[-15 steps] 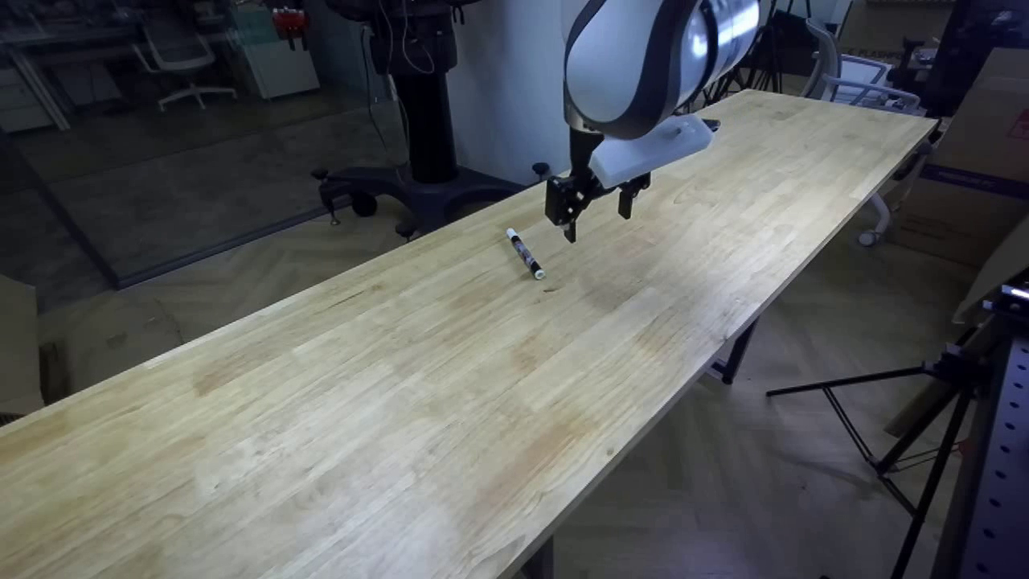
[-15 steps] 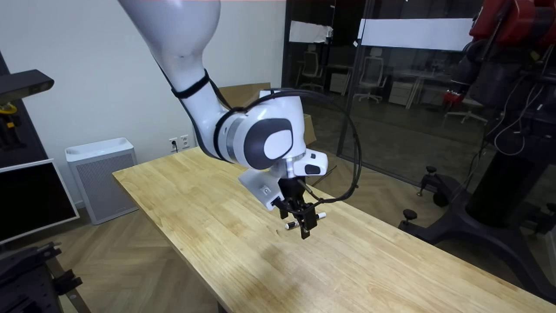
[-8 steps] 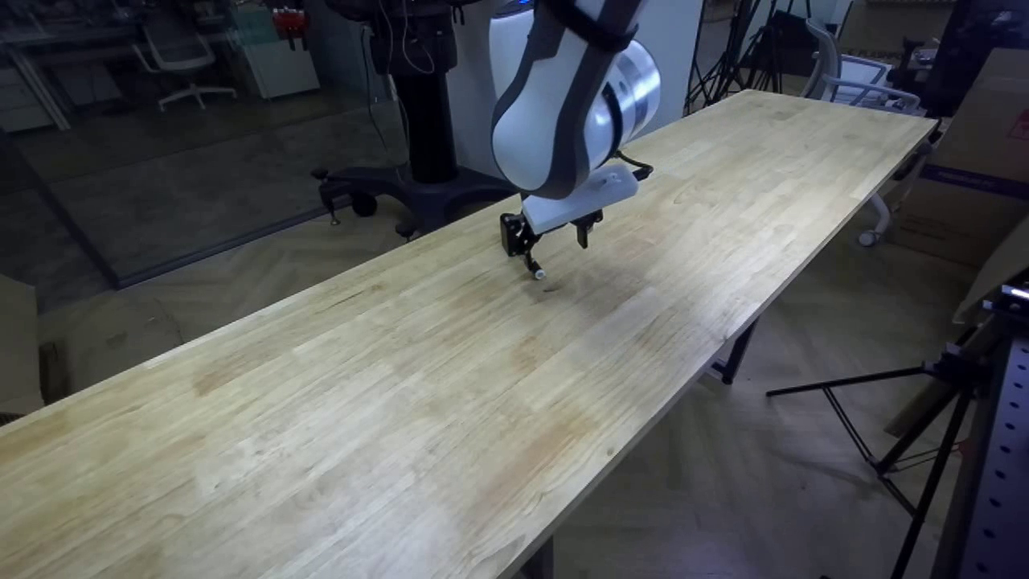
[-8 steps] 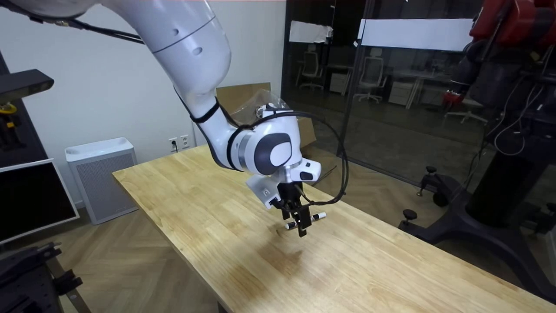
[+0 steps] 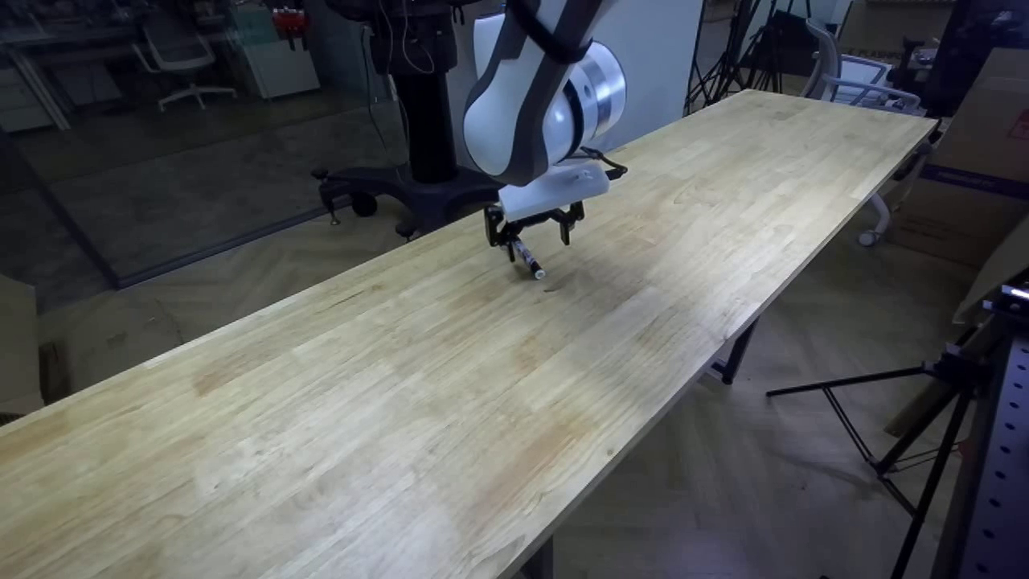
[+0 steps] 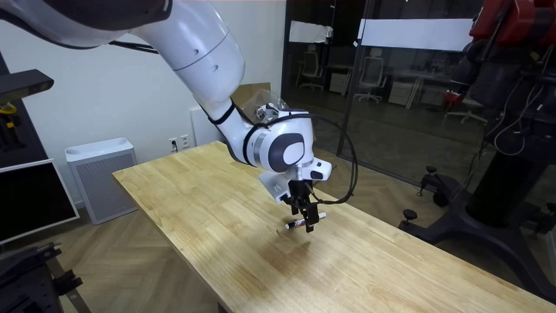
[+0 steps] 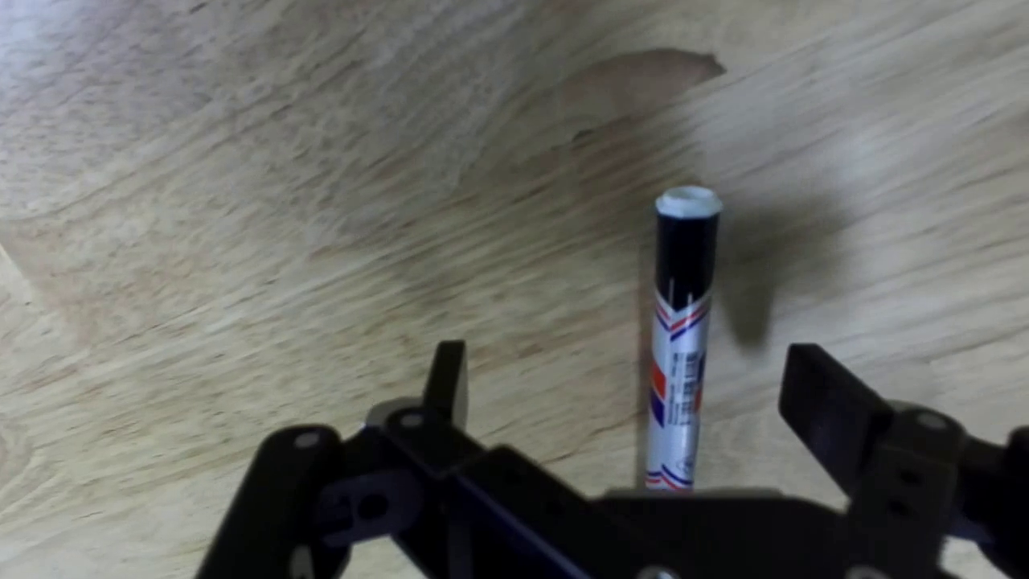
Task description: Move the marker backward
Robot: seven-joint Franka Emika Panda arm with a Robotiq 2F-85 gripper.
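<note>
- The marker (image 7: 679, 362) lies flat on the bench (image 5: 362, 402), nearer the long edge beside the wheeled stand (image 5: 426, 129) than the opposite long edge.
- It points across the wood grain, 1 white end toward that edge, the black band and white plug inward.
- The gripper (image 7: 629, 379) hangs over it, released: 2 fingers (image 7: 832, 410) spread wide, 1 on each side of the marker, wood showing in both gaps in the wrist view.
- The white arm (image 6: 208, 65) reaches over the bench in both exterior views.
- A tripod (image 5: 958, 370) stands off the opposite long edge; a white box (image 6: 104, 180) stands near 1 corner.
</note>
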